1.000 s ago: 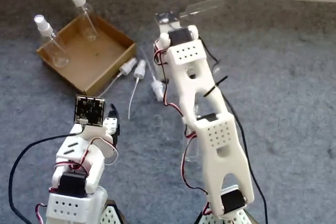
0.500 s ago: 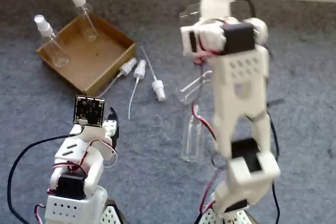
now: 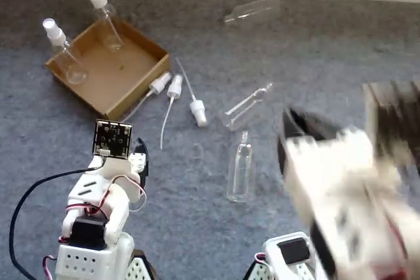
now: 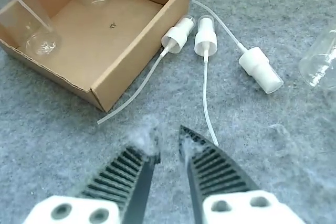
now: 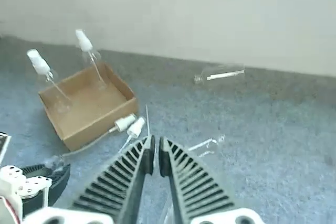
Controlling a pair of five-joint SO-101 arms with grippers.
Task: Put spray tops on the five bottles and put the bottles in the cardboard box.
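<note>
Left gripper (image 4: 168, 139): jaws at a narrow gap, nothing between them, low over the grey carpet (image 4: 294, 182), lint on the tips. Just ahead lie three loose spray tops with their dip tubes trailing: first top (image 4: 177, 34) and second top (image 4: 206, 35) side by side, third top (image 4: 260, 69) a little apart. The first top lies just beside the wall of the cardboard box (image 4: 142, 51). Inside the box are two bottles with tops fitted, corner bottle (image 3: 62, 50) and far bottle (image 3: 105, 8). Right gripper (image 5: 156, 155): jaws closed to a thin slit, empty, held high above the carpet. Three bare bottles are outside the box. The middle bottle (image 3: 239, 165) appears to lie on its side, neck away from the arms. The slanted bottle (image 3: 244, 107) lies near the third top. The distant bottle (image 3: 252, 10) lies well apart by the wall.
</note>
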